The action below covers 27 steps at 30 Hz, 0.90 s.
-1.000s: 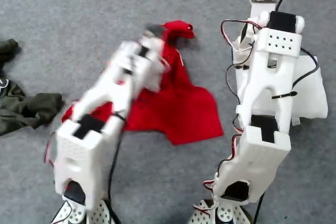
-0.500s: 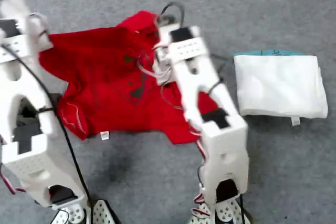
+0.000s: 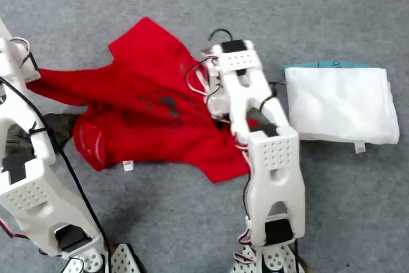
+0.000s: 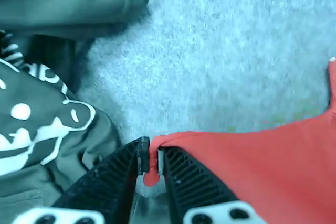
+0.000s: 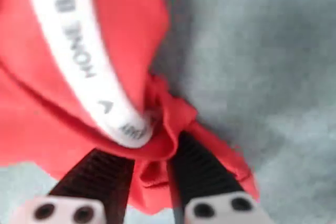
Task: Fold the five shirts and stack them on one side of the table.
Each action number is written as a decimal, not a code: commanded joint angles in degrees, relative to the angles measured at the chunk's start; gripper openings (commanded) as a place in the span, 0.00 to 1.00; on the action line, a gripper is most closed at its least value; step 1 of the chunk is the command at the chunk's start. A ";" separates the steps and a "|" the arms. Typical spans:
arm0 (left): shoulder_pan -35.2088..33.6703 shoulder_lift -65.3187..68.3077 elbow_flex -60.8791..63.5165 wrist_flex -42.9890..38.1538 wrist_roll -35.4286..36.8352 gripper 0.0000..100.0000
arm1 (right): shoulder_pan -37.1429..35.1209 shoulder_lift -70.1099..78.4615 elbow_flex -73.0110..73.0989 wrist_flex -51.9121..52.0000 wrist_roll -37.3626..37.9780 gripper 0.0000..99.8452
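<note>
A red shirt point(image 3: 147, 107) lies spread open on the grey table, left of the middle. My left gripper point(image 4: 149, 158) is shut on the tip of one sleeve point(image 4: 252, 166) at the table's far left and holds it stretched out. My right gripper point(image 5: 152, 174) is shut on a bunched fold of the red shirt point(image 5: 31, 129) beside its white printed neck band point(image 5: 79, 51). The right arm point(image 3: 255, 113) bends over the shirt's right edge and hides that grip from above. A folded white shirt point(image 3: 339, 103) rests at the right on something teal point(image 3: 332, 64).
A crumpled dark green shirt point(image 3: 61, 124) with a white print point(image 4: 42, 129) lies at the left edge, under the left arm point(image 3: 19, 119) and partly under the red shirt. Bare grey cloth runs along the table's front and back.
Both arms have swung left. The left one carried the sleeve out to the far left and the right one left the white shirt, so the bunched red shirt now lies spread out.
</note>
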 commanded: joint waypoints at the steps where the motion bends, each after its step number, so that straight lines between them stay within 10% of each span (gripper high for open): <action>1: -0.40 -1.14 1.36 1.41 -2.73 0.03 | 6.15 -6.11 7.96 2.99 3.08 0.01; 9: -1.27 -2.11 6.02 17.32 -5.63 0.03 | 9.67 -40.75 48.13 2.90 18.55 0.01; 14: -1.98 -13.10 25.27 12.66 -5.71 0.03 | 9.14 -61.67 62.37 2.81 30.07 0.02; 27: -4.26 -56.97 63.25 -3.08 -5.71 0.03 | 8.18 -70.73 46.46 2.73 26.55 0.35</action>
